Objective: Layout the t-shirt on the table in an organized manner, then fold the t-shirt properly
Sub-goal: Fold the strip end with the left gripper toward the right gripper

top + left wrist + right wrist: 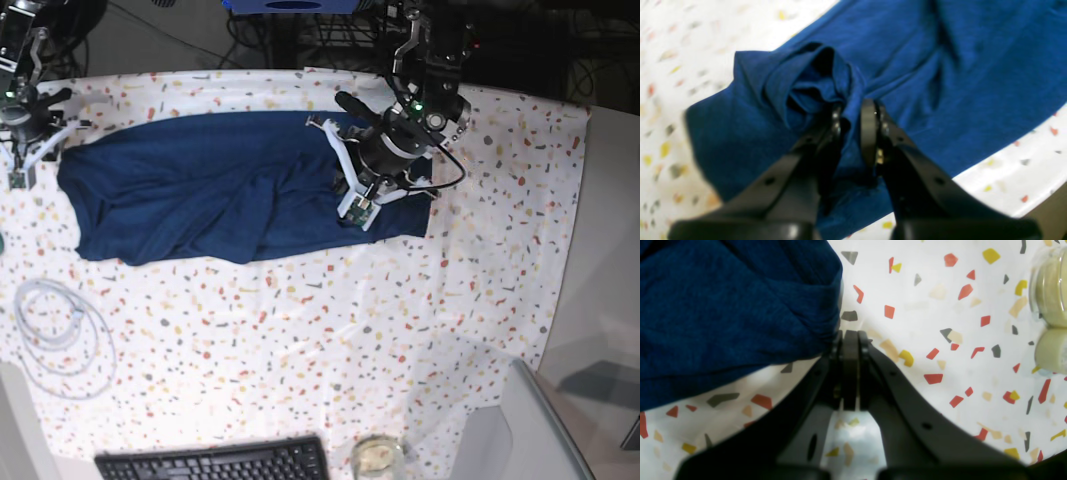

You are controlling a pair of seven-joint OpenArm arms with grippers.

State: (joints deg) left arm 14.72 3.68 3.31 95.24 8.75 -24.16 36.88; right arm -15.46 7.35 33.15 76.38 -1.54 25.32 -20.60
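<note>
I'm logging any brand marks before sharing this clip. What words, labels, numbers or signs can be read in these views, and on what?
None can be read.
t-shirt: plain navy, no print or tag showing.
table: only coloured flecks, no lettering.
keyboard: key legends too small to read.
jars: blurred, no label visible.

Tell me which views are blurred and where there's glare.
Left wrist view: soft all over, the table flecks smeared at left, the t-shirt hazy. Right wrist view: flecks crisp in the middle, the near black claw dark and soft, pale objects at right washed out. Base view: sharp, evenly lit.
</note>
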